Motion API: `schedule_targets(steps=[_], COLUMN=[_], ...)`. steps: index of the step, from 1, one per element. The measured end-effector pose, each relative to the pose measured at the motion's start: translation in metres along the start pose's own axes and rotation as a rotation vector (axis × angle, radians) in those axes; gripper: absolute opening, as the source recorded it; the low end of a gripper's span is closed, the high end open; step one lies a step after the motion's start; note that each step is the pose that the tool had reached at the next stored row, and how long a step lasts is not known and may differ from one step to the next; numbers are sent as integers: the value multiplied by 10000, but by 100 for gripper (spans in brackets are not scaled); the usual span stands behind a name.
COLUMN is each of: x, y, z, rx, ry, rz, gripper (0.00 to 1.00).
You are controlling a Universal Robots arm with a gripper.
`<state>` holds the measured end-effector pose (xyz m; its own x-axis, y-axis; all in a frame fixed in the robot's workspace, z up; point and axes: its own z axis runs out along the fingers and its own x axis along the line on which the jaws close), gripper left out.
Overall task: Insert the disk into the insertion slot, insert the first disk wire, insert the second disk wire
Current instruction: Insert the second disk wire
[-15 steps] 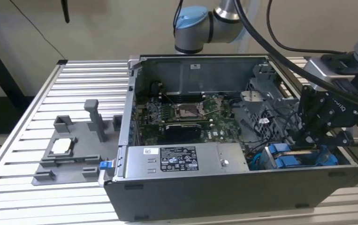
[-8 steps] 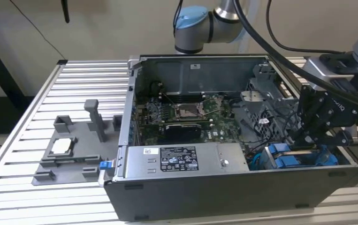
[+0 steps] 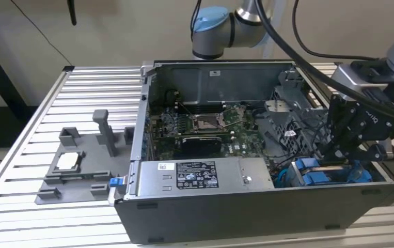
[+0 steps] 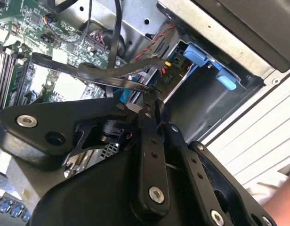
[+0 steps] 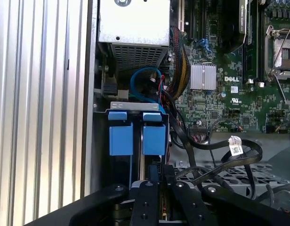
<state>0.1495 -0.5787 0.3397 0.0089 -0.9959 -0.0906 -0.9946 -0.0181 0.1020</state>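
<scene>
The gripper [image 3: 336,155] is hanging low inside the black computer case [image 3: 252,217], right over the insertion slot [image 3: 328,174] with its blue rails. Its fingers are pinched nearly together, seemingly on a thin dark wire [image 4: 131,82] near the cage, though the grip is hard to confirm. The disk itself is hard to make out; the wiring appears unfinished.

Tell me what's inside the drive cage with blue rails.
The dark grey drive cage holds blue plastic rails; the black pincer hangs directly above, covering the interior. A seated disk can't be confirmed.
</scene>
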Motion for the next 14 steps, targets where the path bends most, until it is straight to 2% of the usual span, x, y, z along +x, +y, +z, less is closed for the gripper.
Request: schedule_targets(steps=[11, 14], x=[6, 6], y=[0, 5], z=[34, 13], rx=[3, 2], ry=[-5, -58], rz=[1, -5], gripper=[16, 18])
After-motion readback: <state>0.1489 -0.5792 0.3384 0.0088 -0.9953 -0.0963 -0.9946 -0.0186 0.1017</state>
